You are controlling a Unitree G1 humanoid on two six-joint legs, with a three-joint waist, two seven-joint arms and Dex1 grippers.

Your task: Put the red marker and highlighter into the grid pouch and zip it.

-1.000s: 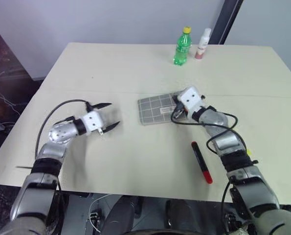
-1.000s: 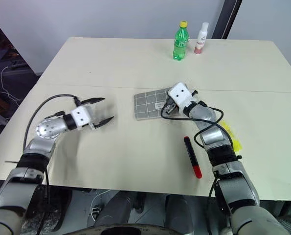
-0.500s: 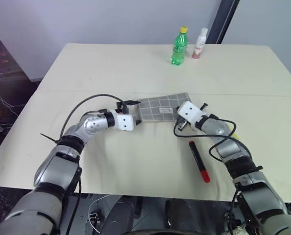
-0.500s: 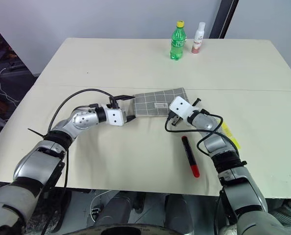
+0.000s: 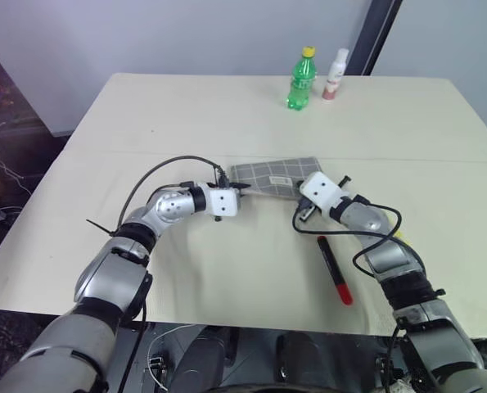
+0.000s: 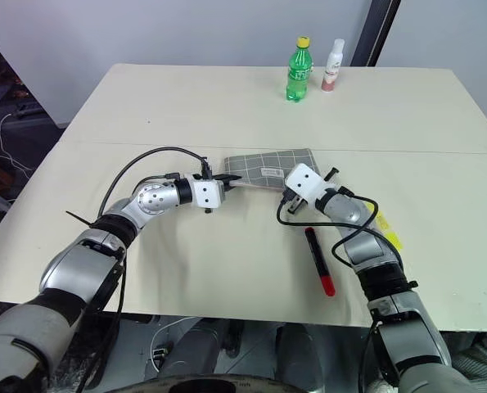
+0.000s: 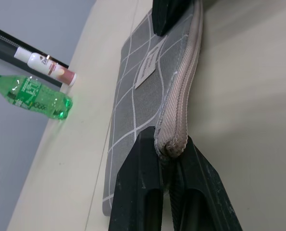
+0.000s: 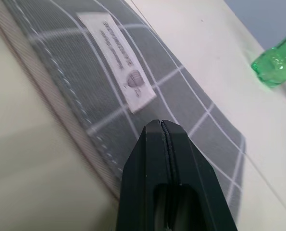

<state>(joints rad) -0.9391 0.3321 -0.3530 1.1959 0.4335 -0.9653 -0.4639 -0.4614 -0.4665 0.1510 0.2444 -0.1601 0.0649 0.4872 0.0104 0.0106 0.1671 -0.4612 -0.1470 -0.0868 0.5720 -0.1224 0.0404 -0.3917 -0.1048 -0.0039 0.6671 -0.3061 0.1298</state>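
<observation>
Clamping the left gripper (image 7: 167, 156) fingers onto the zipper-edge corner of the grid pouch (image 5: 272, 175) after reaching in wide open, bracing it on the desk (image 5: 227, 115) for opening, keeping the right gripper (image 8: 163, 126) fingers shut empty over its far end, leaving the red marker (image 5: 335, 269) and highlighter (image 6: 388, 232) outside.

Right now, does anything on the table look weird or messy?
Nothing is spilled or broken. The grid pouch is lifted at one corner, pinched by the left gripper. The red marker lies loose on the table.
</observation>
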